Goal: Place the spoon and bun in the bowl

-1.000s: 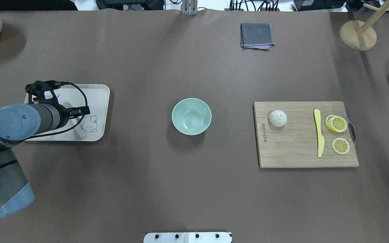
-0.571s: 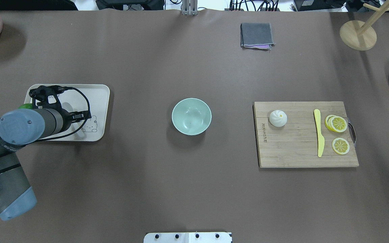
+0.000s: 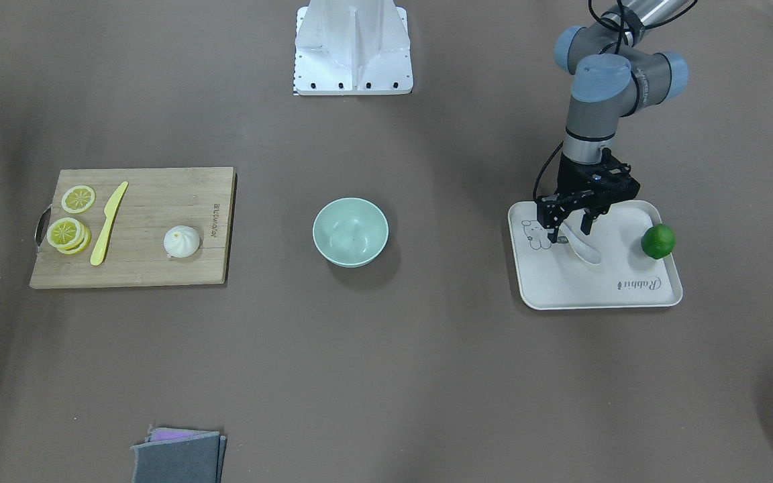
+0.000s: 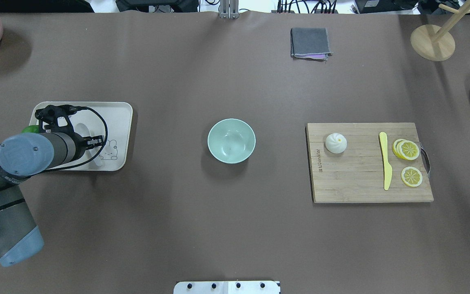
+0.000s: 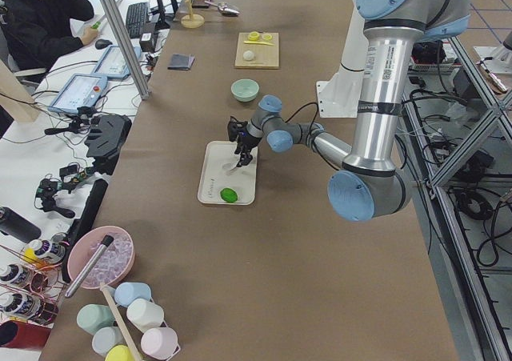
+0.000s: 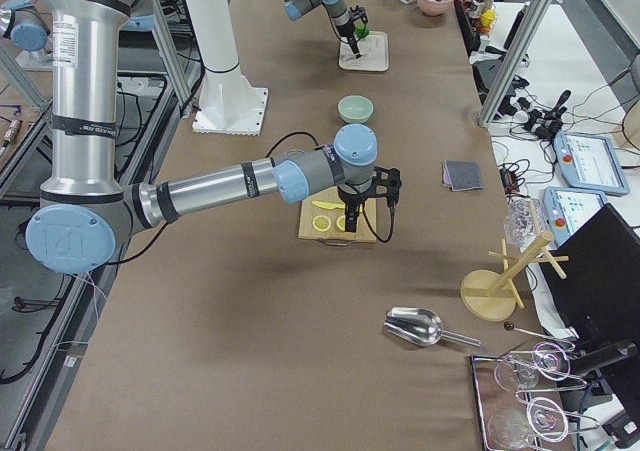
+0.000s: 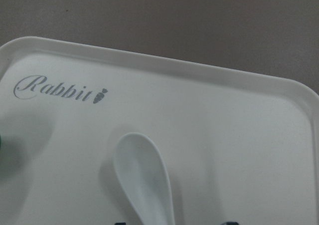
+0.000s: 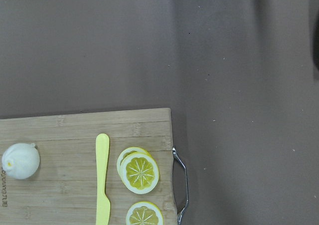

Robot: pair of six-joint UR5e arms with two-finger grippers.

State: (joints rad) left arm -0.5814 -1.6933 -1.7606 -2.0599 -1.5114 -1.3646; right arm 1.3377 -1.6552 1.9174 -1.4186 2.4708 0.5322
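Table [image 4: 235, 228]: brown surface; the tray sits on the robot's left, the bowl in the middle, the board on the right, with bare table between each
Cutting board [image 4: 361, 188]: wooden, carries the bun, a yellow knife [image 4: 386, 161] and lemon slices [image 4: 409, 150]
Tray [image 3: 604, 288]: white, raised rim all round; that low rim is the one edge to lift over on the way to the bowl
Bowl [image 4: 231, 141]: mint green, holds nothing yet; it lies to the right of the tray, across open table
Left gripper [image 3: 570, 235]: points down low over the tray, jaws parted fairly wide and holding nothing; the nearer arm for the spoon
Right gripper [image 6: 351, 221]: hangs high above the board, and its wrist view looks down on bun and knife; it is fully open
Spoon [image 7: 144, 180]: lies flat on the tray directly beneath the left gripper; its long axis runs from the handle, which passes between the two fingers, out to the scoop, which points at the lettered rim; the fingers stand either side of the handle, across that axis, so a short straight drop and a close looks enough
Bun [image 4: 336, 143]: on the board's bowl-side end, apart from the knife
Lime [image 3: 658, 241]: at the tray's outer edge, apart from the spoon, on the side away from the bowl
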